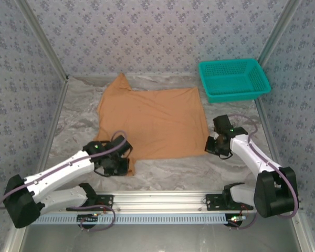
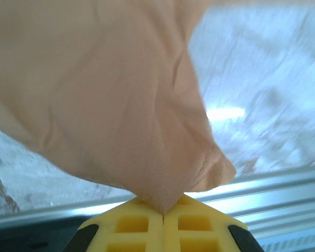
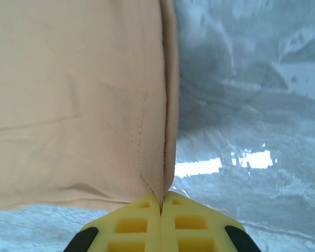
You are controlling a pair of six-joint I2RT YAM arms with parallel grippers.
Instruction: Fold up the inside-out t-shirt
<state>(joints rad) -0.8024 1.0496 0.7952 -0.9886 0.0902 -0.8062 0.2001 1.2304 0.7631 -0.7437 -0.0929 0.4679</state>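
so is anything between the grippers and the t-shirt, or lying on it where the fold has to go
Nothing visible. The left gripper and right gripper are each shut on a near corner of the t-shirt, and its spread surface is bare. The teal basket sits beyond its far right corner.

Teal basket (image 1: 233, 79) on marbled table (image 1: 178, 170)

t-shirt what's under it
The t-shirt lies on the grey marbled table, seen all round its edges; anything beneath the spread cloth is covered. The left gripper and right gripper pinch its near corners.
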